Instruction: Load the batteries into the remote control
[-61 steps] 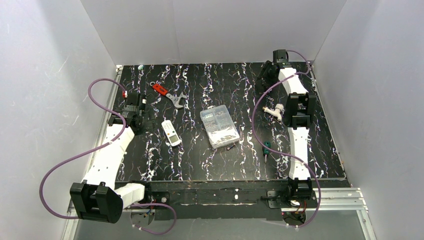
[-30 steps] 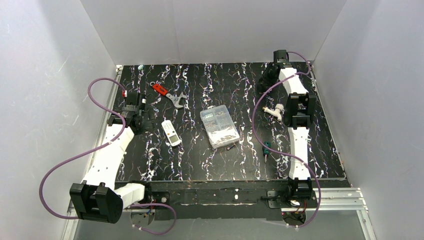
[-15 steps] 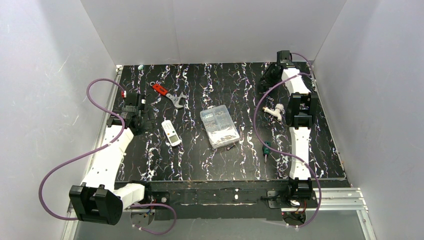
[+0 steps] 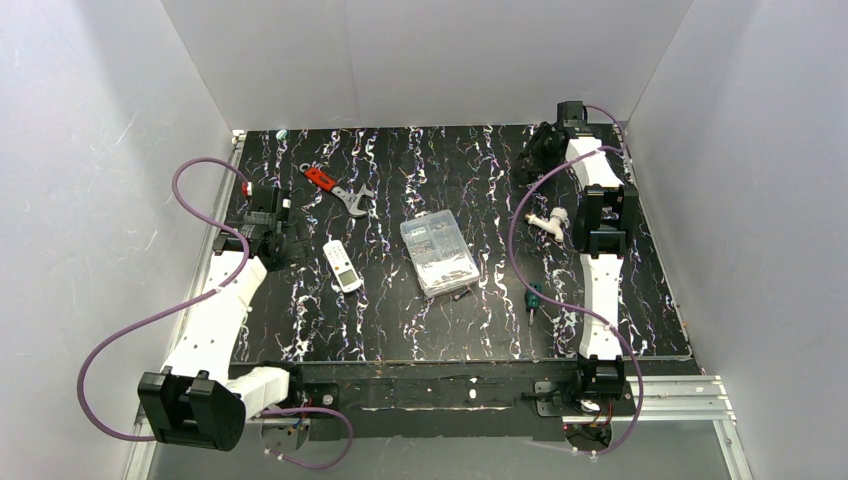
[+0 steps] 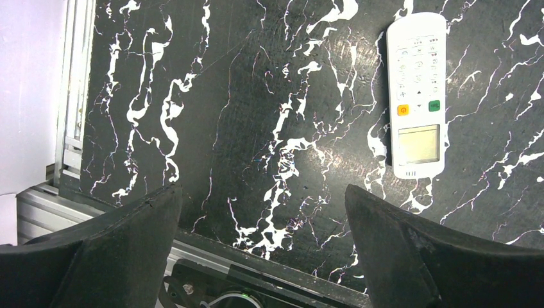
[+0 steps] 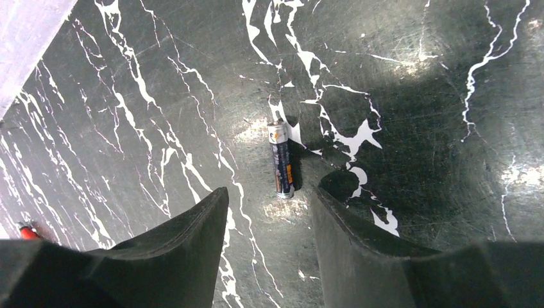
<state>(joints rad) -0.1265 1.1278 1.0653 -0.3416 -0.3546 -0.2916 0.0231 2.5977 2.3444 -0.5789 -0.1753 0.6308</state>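
Note:
The white remote control [image 4: 343, 265] lies face up at the left middle of the black marbled table, its display and orange button showing [image 5: 417, 96]. My left gripper [image 4: 281, 244] hovers just left of it, jaws wide open and empty [image 5: 262, 192]; the remote is to the right of the right finger, apart from it. At the far back right, my right gripper [image 4: 532, 155] points down at the table. One battery [image 6: 281, 159] lies flat on the table just ahead of the open fingertips [image 6: 269, 192], with nothing between them. Another battery shows by the front right corner of the clear box.
A clear compartment box [image 4: 438, 255] sits mid-table. A red-handled wrench [image 4: 338, 189] lies at the back left. A white fitting [image 4: 548, 220] and a green screwdriver [image 4: 533, 297] lie beside the right arm. White walls enclose the table; an aluminium rail [image 5: 76, 77] runs along its left edge.
The right arm's wrist has shifted slightly toward the back right corner. The left arm has edged a little to the left. Nothing on the table has moved.

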